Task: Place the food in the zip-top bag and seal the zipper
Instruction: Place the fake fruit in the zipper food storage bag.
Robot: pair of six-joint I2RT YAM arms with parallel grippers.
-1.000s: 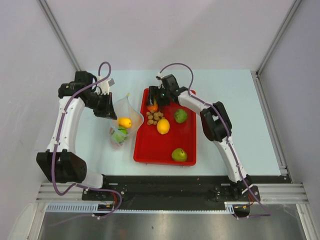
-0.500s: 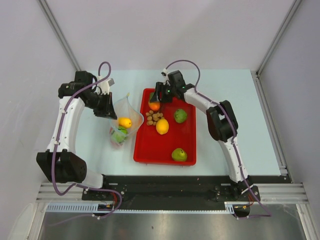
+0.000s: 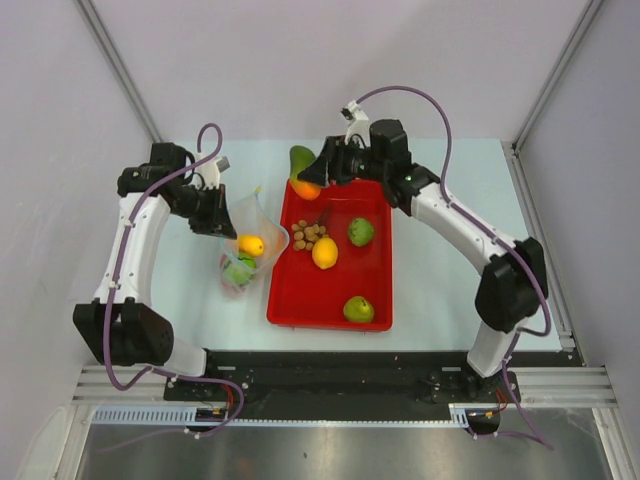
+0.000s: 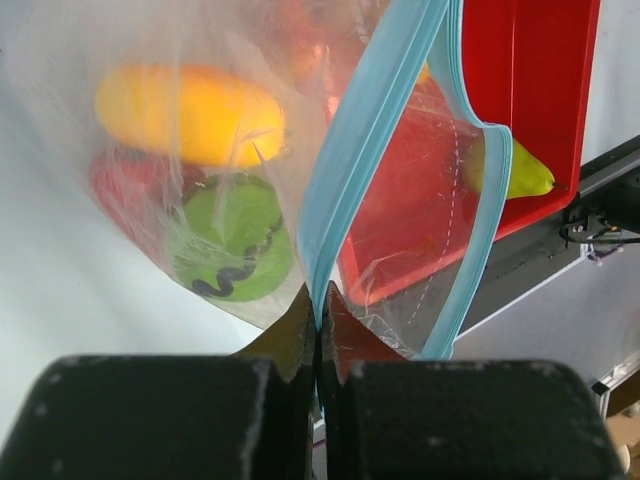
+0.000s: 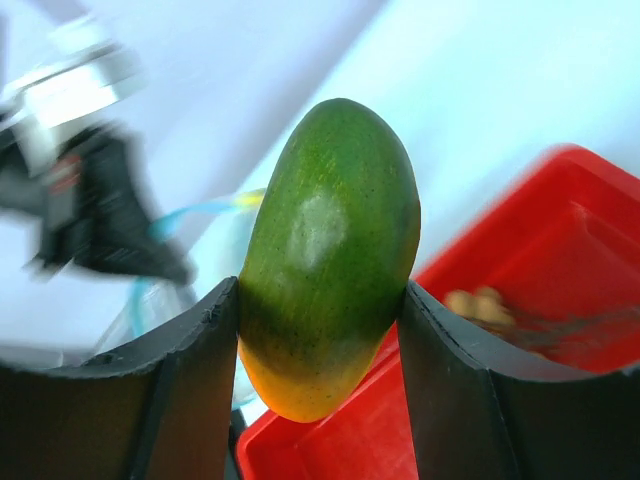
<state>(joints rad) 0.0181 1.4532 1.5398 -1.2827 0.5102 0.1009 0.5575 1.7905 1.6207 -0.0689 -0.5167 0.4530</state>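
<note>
One mango point(image 5: 325, 250) is pinched in the right hand point(image 5: 320, 305) above the tray point(image 3: 330, 300).

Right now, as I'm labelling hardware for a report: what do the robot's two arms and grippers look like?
The left arm and right arm share white tubular links, rounded black joint housings and a looping purple cable each. Both grippers' fingers are plain matt black; no markings show.

I register a green-to-orange toy mango point(image 5: 325, 250), a light-blue zipper strip point(image 4: 365, 140) on a clear floppy bag point(image 4: 200, 40), a red rectangular tray point(image 3: 300, 290), and a pale-blue counter point(image 3: 430, 290).
</note>
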